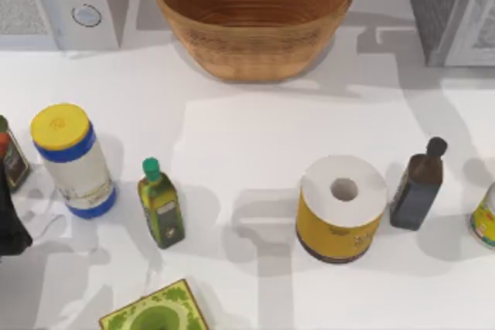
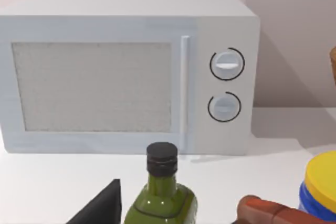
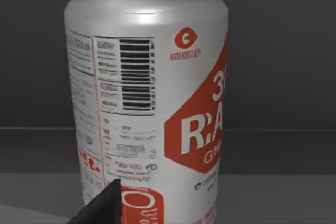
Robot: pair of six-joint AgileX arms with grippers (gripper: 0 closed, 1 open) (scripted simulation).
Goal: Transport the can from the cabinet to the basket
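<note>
Whether the right jaws are released or clenched cannot be told; a dark fingertip [image 3: 102, 205] sits just before the can [image 3: 149, 103], which stands upright on a dark grey shelf. The cabinet [image 1: 452, 9] stands at the desk's [image 1: 255, 129] far right, the basket [image 1: 254, 17] at far centre. The left arm [image 1: 11, 218] is parked at the left edge.

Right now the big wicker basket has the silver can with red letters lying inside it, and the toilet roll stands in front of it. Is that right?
Not quite. The basket holds nothing in the top view. The can stands upright in a dark grey space, as the right wrist view shows. The toilet roll does stand in front of the basket.
</note>
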